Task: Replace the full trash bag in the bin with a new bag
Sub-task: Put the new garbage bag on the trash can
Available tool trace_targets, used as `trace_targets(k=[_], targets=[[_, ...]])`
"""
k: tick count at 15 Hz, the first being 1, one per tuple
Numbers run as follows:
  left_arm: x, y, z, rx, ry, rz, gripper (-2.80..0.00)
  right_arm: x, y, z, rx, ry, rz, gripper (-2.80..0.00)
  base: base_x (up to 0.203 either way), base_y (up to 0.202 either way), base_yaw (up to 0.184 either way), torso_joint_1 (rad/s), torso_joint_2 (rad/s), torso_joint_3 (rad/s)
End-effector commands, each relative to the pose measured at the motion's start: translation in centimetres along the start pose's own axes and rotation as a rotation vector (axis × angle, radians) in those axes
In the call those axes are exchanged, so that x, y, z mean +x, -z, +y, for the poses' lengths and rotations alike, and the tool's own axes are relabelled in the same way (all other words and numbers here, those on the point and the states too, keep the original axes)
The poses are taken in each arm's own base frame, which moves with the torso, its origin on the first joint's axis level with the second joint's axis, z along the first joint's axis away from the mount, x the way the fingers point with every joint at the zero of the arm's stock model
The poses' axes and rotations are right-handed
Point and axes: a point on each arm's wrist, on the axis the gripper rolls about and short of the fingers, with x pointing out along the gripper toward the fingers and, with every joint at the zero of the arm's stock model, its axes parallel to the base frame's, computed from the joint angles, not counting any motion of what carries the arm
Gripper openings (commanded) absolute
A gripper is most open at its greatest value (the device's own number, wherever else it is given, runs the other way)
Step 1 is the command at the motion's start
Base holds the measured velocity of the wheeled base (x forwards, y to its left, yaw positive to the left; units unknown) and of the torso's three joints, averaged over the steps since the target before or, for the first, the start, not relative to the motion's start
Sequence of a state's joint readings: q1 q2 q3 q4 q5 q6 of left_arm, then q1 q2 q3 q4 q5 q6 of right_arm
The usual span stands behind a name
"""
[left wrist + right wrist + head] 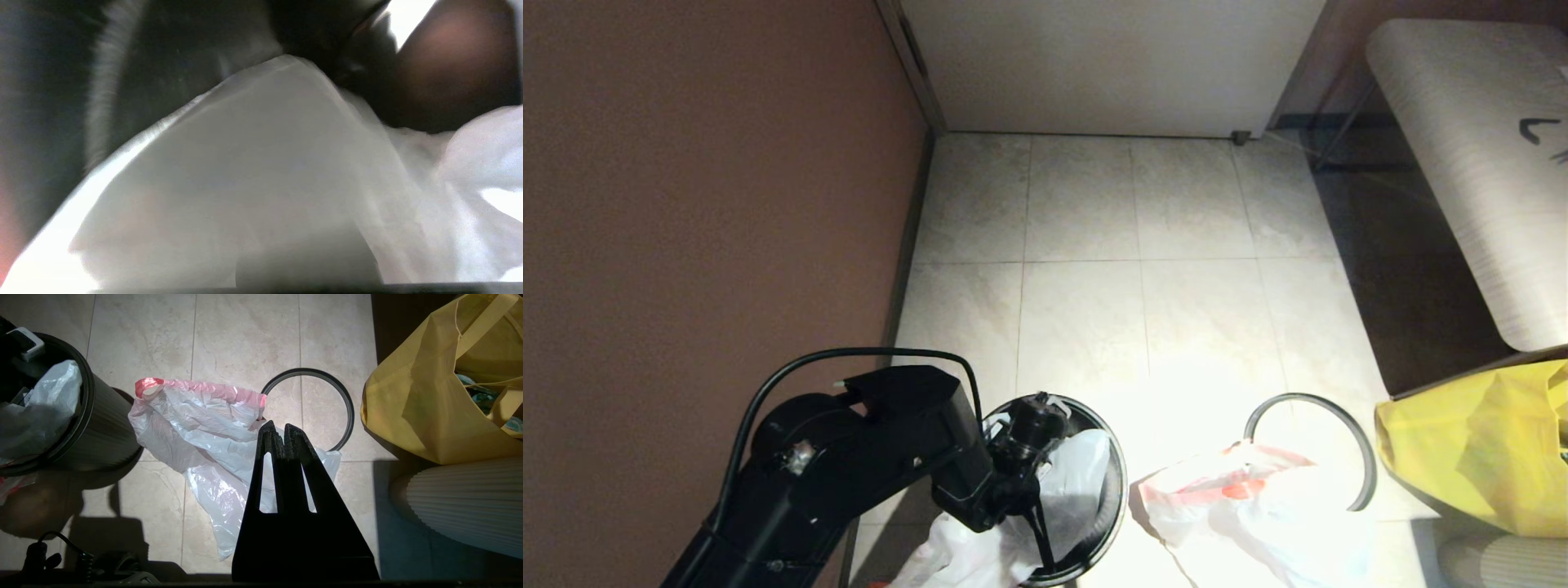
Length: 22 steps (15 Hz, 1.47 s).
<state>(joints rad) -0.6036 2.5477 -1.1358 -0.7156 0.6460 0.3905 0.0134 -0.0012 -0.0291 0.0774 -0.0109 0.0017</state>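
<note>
The left jaws (1039, 523) are shut, down inside the bin (1112, 490), with the white bag (1086, 474) bunched around them. It looks like they pinch the bag, but the grip itself is hidden. The black left arm (866, 457) reaches over the bin from the left. The bin stands on the floor (1143, 294) near the brown wall (703, 204). The white bag sits inside it and spills over the near rim.

To the right of the bin, another bag (204, 433), white with a red band at its mouth, lies flat on the floor. Its far corner rests on a thin grey hoop (347, 412) that lies on the tiles, apart from the bin.

The right jaws (284, 435) are shut too and hold nothing. They hang above that flat bag.

Further right, a big yellow bag (425, 412) stands open on the floor.
</note>
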Motion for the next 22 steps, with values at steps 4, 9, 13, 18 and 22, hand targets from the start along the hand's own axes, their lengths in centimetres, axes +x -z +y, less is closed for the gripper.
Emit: trace_targets(k=[4, 9, 13, 18, 22], targets=[[-5.6, -0.4, 0.1, -0.035, 0.021, -0.111, -2.80, 0.0, 0.0, 0.0, 0.000, -0.001, 0.002, -2.80, 0.000, 0.000, 0.000, 0.000, 0.00, 0.000], [-8.5, -1.7, 2.4, -0.195, -0.022, -0.225, -2.80, 0.0, 0.0, 0.0, 0.000, -0.001, 0.002, -2.80, 0.000, 0.000, 0.000, 0.000, 0.00, 0.000], [-11.5, -1.3, 2.4, -0.241, 0.036, -0.219, -2.80, 0.0, 0.0, 0.0, 0.000, -0.001, 0.002, -2.80, 0.000, 0.000, 0.000, 0.000, 0.00, 0.000], [-15.2, -2.5, 2.3, -0.340, 0.197, -0.196, -2.80, 0.0, 0.0, 0.0, 0.000, -0.001, 0.002, -2.80, 0.000, 0.000, 0.000, 0.000, 0.00, 0.000], [-16.9, -3.3, 0.4, -0.372, 0.389, -0.073, -2.80, 0.0, 0.0, 0.0, 0.000, -0.001, 0.002, -2.80, 0.000, 0.000, 0.000, 0.000, 0.00, 0.000]])
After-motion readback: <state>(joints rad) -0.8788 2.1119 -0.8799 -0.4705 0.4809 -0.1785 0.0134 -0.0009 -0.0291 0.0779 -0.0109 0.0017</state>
